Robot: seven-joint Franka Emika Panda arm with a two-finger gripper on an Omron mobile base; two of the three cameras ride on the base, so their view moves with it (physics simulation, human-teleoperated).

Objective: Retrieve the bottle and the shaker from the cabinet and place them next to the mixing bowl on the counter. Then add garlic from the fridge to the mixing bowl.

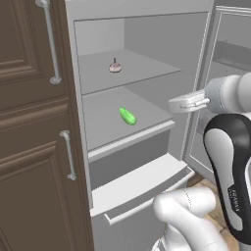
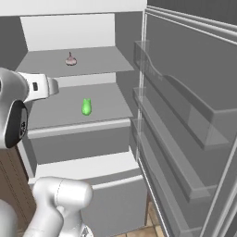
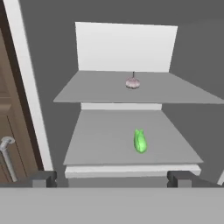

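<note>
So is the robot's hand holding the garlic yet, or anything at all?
No, nothing is held. The gripper is open and empty, out in front of the fridge. The garlic sits on the upper shelf, untouched.

Cabinets: tall brown panelled doors (image 1: pixel 29 147) with silver bar handles (image 1: pixel 68 154), left of the fridge.
Fridge: grey interior, two flat shelves (image 2: pixel 106 99), drawer front below.
Fridge door: swung open at right, clear bins (image 2: pixel 185 120).
Floor: wooden planks (image 2: pixel 150 227).
</note>
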